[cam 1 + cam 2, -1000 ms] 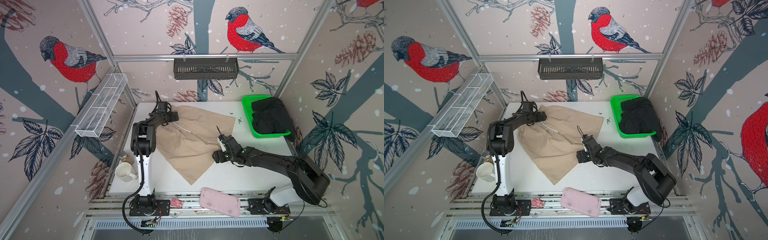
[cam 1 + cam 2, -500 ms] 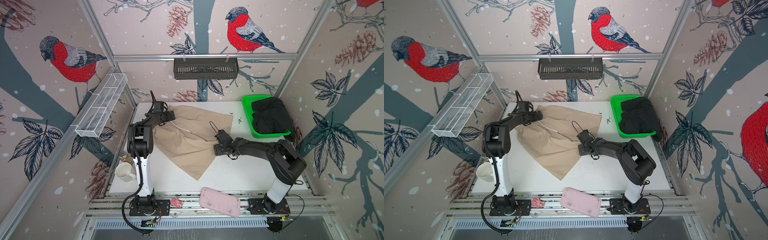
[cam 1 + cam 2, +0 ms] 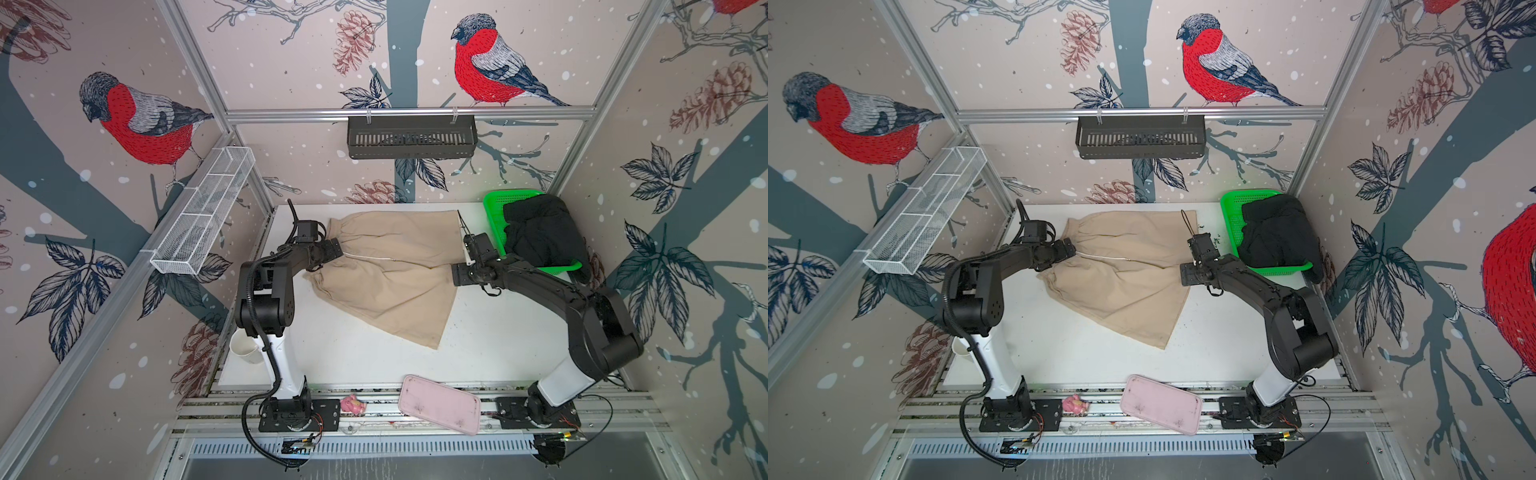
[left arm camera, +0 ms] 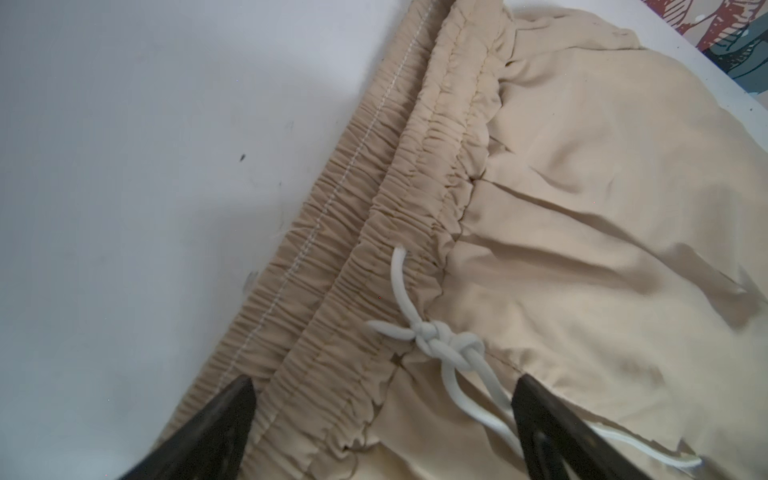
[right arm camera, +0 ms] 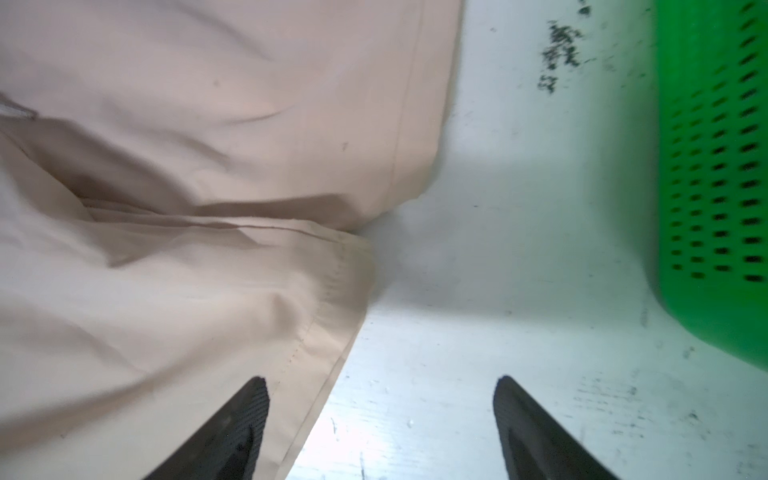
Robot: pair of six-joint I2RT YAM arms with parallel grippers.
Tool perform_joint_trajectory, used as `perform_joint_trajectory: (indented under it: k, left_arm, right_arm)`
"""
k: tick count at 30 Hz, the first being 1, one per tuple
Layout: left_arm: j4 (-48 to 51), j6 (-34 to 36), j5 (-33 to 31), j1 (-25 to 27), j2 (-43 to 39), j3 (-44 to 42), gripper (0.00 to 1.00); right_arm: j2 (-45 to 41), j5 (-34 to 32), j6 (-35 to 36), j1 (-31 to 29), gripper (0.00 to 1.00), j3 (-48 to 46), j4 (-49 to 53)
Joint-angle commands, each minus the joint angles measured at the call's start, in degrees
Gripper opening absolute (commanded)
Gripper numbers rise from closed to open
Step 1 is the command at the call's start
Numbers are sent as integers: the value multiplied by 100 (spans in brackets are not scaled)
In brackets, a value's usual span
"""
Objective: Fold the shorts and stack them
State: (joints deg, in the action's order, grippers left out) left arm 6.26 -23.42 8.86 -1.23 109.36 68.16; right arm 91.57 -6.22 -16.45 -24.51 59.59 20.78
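**Beige shorts flat on the table, both grippers spread at opposite ends**

1. Position of the work. You had the beige shorts (image 3: 390, 266) lying open across the middle of the white table (image 3: 498, 332). In both top views the gathered waistband (image 4: 374, 208) lay at the left end and the leg hems at the right end. The nearer leg ran out toward the middle of the table. The black shorts (image 3: 540, 237) lay in a heap in the green basket (image 3: 496, 199) at the far right corner, with part of the cloth hanging over its right rim.

2. Left gripper (image 4: 382, 380). Your jaws were spread wide and held nothing. In the wrist view they straddled the waistband beside the knot of the white drawstring (image 4: 436, 336). One finger (image 4: 208, 428) sat at the outer edge of the waistband, the other on the cloth past the knot. Whether the tips pressed the cloth cannot be told.

3. Right gripper (image 5: 381, 379). Your jaws were also spread and held nothing. They sat low at the hem (image 5: 332, 291) of the nearer leg. One finger (image 5: 232, 428) was over the cloth, the other over bare table, with the basket well to the side.
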Motion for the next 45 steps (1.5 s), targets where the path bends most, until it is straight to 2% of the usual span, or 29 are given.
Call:
perform_joint_trajectory:
  k: [1, 4, 8, 13, 18, 24, 25, 26, 28, 30, 32, 37, 45]
  left_arm:
    - [-296, -197, -104, -17, -468, -249, 97]
    - [-198, -206, -86, -17, -766, -250, 97]
    - [-101, -220, -265, -33, -1004, -369, 97]
    - [27, -279, -713, -91, -1388, -695, 97]
    - [57, -513, -1088, -235, -1923, -1062, 97]
    - [-218, -952, -1006, -264, -2439, -1662, 97]
    - [-195, -961, -973, -263, -2453, -1703, 97]
    - [-153, -969, -966, -263, -2461, -1729, 97]
    - [-73, -977, -1012, -263, -2461, -1813, 97]
    - [-120, -1045, -1050, -263, -2455, -1950, 97]
    - [-132, -1090, -1032, -268, -2401, -2027, 97]
    - [-417, -1206, -706, -264, -2320, -2312, 95]
    - [-1134, -1444, 5, -268, -2179, -2853, 78]
  right_arm:
    - [-271, 582, 44, -142, 86, -192, 142]
    - [-572, 885, -317, -696, 86, -604, 198]
    - [-976, 865, -1295, -1546, 84, -1373, 311]
    - [-1377, 930, -2518, -2494, 78, -2155, 24]
    - [-1425, 851, -3161, -3128, 71, -2505, -495]
    - [-1036, 496, -3171, -3253, 63, -2529, -856]
    - [-986, 468, -3135, -3244, 58, -2499, -894]
    - [-951, 467, -3107, -3244, 51, -2467, -908]
    - [-938, 436, -3097, -3247, 29, -2426, -822]
    - [-1019, 359, -3083, -3224, 13, -2448, -627]
    - [-1195, 264, -3084, -3188, 4, -2523, -444]
    - [-1740, 241, -3256, -3145, 3, -2791, -409]
    - [-1815, 218, -3356, -3148, 3, -2920, -714]
